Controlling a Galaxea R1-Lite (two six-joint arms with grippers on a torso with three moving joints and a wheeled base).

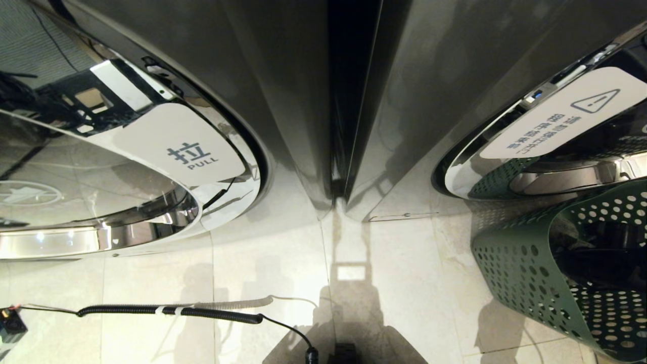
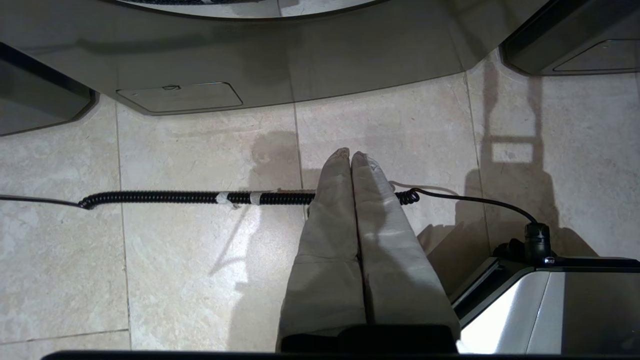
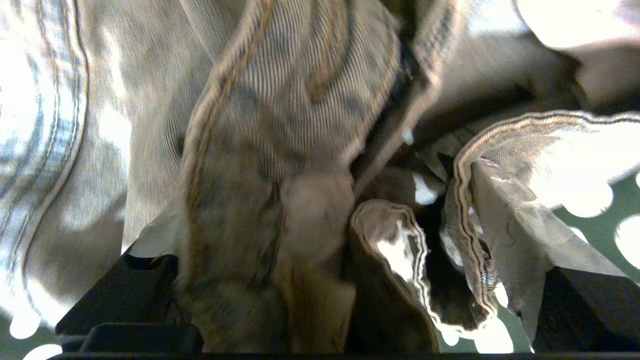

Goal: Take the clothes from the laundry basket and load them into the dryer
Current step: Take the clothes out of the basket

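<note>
Head view: two front-loading machines are standing side by side on a tiled floor [image 1: 273, 273]. The left machine's door [image 1: 101, 192] is showing a white label [image 1: 177, 144] reading "PULL". The right machine, the dryer [image 1: 556, 131], is carrying a white warning label [image 1: 566, 114] on its door. A green perforated basket [image 1: 510, 263] is sitting on the floor just beside the dryer, at the right edge. A black coiled cable [image 1: 167, 311] is lying across the floor nearer the robot. Neither arm is showing in this view.

Left wrist view: the left gripper [image 2: 351, 155] is hanging over the floor, its two cloth-covered fingers [image 2: 330, 210] pressing together, closed on nothing. The cable is running across under the fingers. A machine's base is lying beyond the fingertips.

Right wrist view: the right gripper [image 3: 320, 240] is sitting down among the clothes [image 3: 280, 130] in the basket, its jaws spread wide. One finger [image 3: 510, 225] is showing at one side, cloth-covered; the other is mostly buried under fabric. Ribbed brownish cloth is bunching between the jaws, with a stitched hem [image 3: 465, 210] lying against the visible finger. Pale denim [image 3: 45, 125] is lying at the far side. The basket's green wall is peeking through past the visible finger. Whether any cloth is being gripped cannot be told.
</note>
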